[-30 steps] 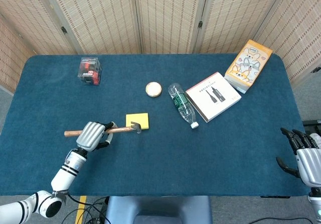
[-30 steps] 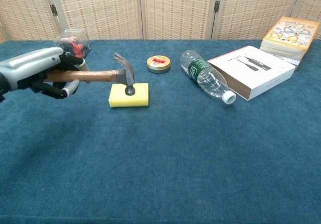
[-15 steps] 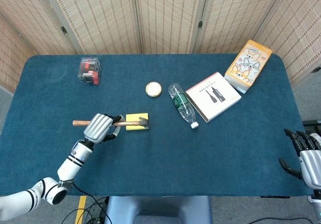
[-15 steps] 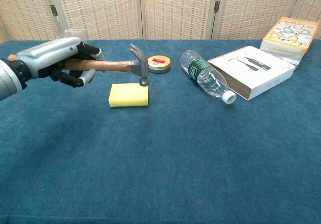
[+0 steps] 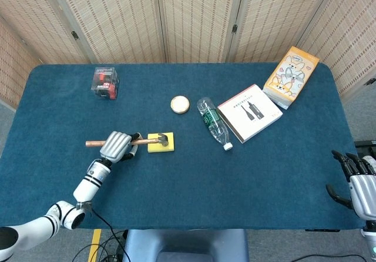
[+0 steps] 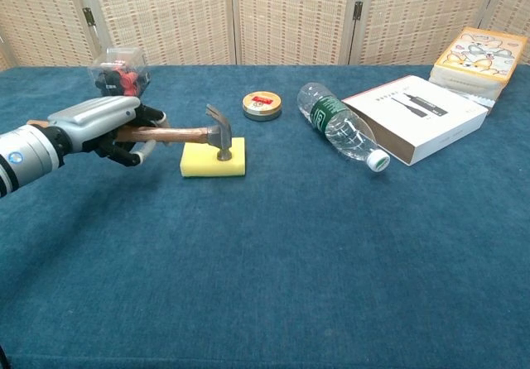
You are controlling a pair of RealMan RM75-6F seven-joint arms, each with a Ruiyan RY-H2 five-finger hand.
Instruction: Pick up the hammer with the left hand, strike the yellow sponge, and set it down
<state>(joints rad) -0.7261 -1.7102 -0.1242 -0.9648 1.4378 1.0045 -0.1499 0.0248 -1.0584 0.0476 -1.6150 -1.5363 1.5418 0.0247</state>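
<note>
Left hand (image 6: 103, 127) wrapped around wooden handle of hammer (image 6: 189, 131), fingers curled under the shaft, grip placed well back from the head; handle end protruding behind the hand toward the left in head view. Hammer (image 5: 135, 141) held roughly level, handle running left to right, steel head pointing down with striking face pressed on top of yellow sponge (image 6: 214, 158). Contact seen in chest view, head landing on the sponge's right half; sponge surface around the face appears slightly dented, though hard to confirm. Sponge (image 5: 161, 143) lying flat on blue table (image 5: 188, 180), left of centre, just in front of round tin (image 6: 260, 105). Right hand (image 5: 357, 178) visible only in head view at the table's right edge, well apart from everything, fingers spread and holding nothing. Clear plastic bottle (image 6: 341, 135) with green label lying on its side right of the tin, cap end toward the near edge. White box (image 6: 416, 117) just beside the bottle, further right. Yellow printed pouch (image 6: 478, 56) at the far right corner. Small clear case with red and black contents (image 6: 118, 69) at the far left, behind the left hand.
</note>
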